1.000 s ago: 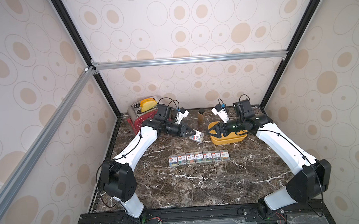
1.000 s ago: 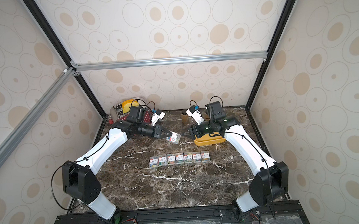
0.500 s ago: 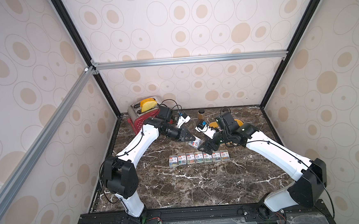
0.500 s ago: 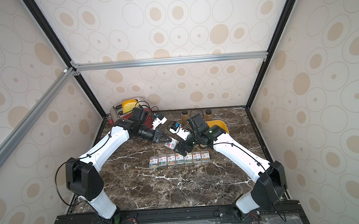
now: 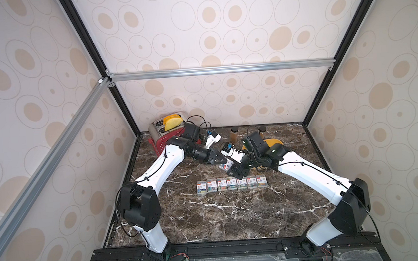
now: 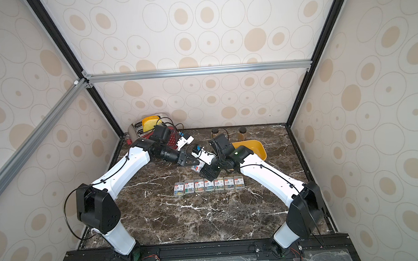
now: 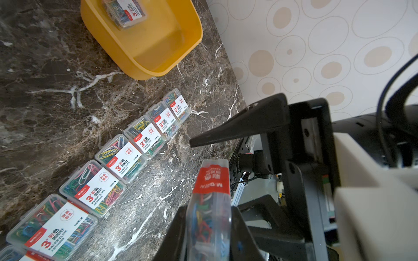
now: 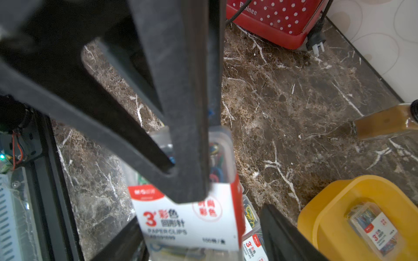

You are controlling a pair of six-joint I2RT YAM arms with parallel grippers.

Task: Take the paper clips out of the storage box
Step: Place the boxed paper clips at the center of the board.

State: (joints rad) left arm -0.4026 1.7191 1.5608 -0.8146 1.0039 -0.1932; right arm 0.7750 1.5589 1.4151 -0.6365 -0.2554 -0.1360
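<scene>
Right now your left claw [image 5: 220, 160] is clenched on a case of paper clips [image 7: 211, 203]. It grips the case by its broad faces and holds it edge-up, off the table [image 5: 208, 218], with the red-and-white label end pointing away from the wrist. Your right claw [image 5: 231, 171] faces it nose to nose. Its jaws stand apart on either side of the case's free end, and a gap shows between the case and at least one finger [image 7: 237, 126], so that claw is released, not gripping. Just in front of the two claws, seven more cases [image 6: 208, 185] lie flat in a straight row on the table, side by side, labels up. Behind your right arm, toward the back right, sits the yellow box [image 7: 158, 45], with one case [image 8: 373, 228] lying flat inside it. Near the back edge stand two brown bottles [image 6: 242, 133], and the red dotted toaster [image 5: 159, 142] fills the back left corner.
</scene>
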